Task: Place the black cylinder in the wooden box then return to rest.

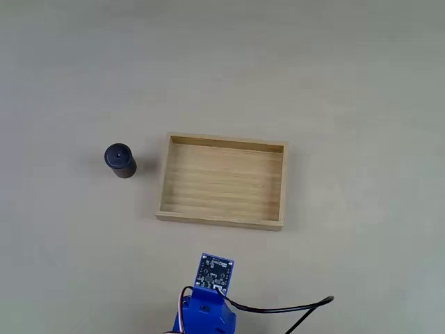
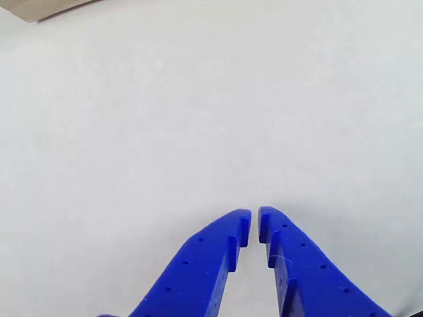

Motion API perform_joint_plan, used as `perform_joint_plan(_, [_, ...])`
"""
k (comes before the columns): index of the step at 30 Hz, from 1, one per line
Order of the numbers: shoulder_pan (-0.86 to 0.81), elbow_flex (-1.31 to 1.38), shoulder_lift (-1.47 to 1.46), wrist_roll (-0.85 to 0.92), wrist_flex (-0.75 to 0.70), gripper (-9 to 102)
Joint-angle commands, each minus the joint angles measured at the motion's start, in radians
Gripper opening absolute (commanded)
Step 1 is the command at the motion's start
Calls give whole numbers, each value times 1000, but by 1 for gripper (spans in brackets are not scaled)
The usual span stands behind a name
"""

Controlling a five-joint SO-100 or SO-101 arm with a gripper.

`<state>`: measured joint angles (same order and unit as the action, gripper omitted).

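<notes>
— Blue tool [image 2: 254,218] fingers are seen at the bottom of the other view. How are they held?

— They are brought almost together. Only a thin gap is left between the two tips, and nothing is held in it. Plain pale desk [image 2: 198,119] is seen under and ahead of them.

— What is seen of the arm from the fixed view?

— The blue arm [image 1: 206,309] is seen at the bottom edge, a bit left of the middle. A small dark circuit board [image 1: 215,272] is carried on top of it. A black cable [image 1: 278,309] is run off to the right across the desk.

— And past the arm?

— The wooden box [image 1: 224,218] is laid flat just above the arm in that view, near it but not touched by it. Low walls are seen all around it, and its floor is striped. Nothing is seen lying inside.

— Where is the black cylinder?

— The black cylinder [image 1: 119,160] is stood upright on the desk, to the left of the box in the fixed view. It is set apart from the box wall, with bare desk between them. A round black top with a tiny dimple is shown, and a brownish side is seen below it.
</notes>
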<state>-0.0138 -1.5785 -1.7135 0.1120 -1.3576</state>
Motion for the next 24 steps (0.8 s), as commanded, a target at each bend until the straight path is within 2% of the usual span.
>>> perform_joint_plan(1, [20, -31, -11, 5, -5, 0])
perform_joint_plan(9, [28, -31, -11, 2, 6, 0])
perform_joint_plan(11, [31, -31, -11, -74, 14, 0])
perform_joint_plan(17, [49, -18, 43, -175, 91, 0])
perform_joint_plan(24, [115, 91, 178, -175, 202, 0])
